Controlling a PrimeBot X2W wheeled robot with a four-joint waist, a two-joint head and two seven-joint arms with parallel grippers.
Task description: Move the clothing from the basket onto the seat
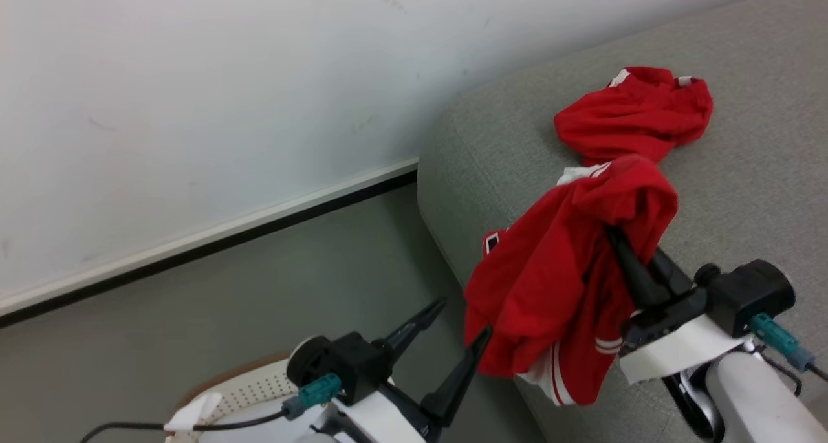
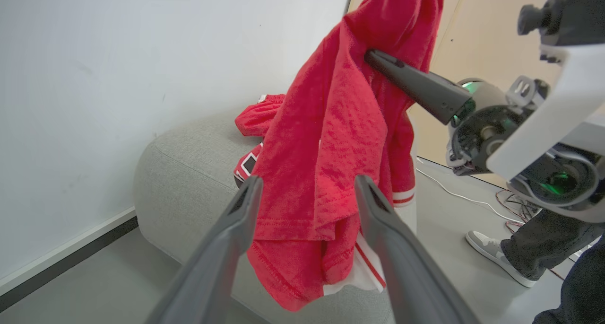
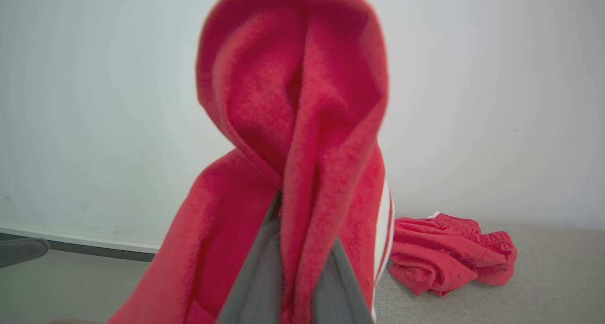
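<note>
My right gripper (image 1: 618, 236) is shut on a red garment with white stripes (image 1: 556, 288), which hangs from its fingers over the front edge of the grey seat (image 1: 744, 171). The right wrist view shows that garment (image 3: 293, 125) draped over the fingertips of the right gripper (image 3: 283, 198). A second red garment (image 1: 637, 113) lies bunched on the seat farther back. My left gripper (image 1: 462, 319) is open, below and to the left of the hanging garment (image 2: 331, 149). Its fingers (image 2: 246, 205) frame the cloth's lower hem with nothing gripped. The cream basket (image 1: 252, 388) peeks in at the bottom left, its inside hidden.
A white wall (image 1: 194, 107) with a dark baseboard runs behind the seat. Grey floor (image 1: 259, 288) lies between the wall, basket and seat. A person's shoe (image 2: 496, 253) and trouser leg stand on the floor beyond the seat, near loose cables (image 2: 453, 191).
</note>
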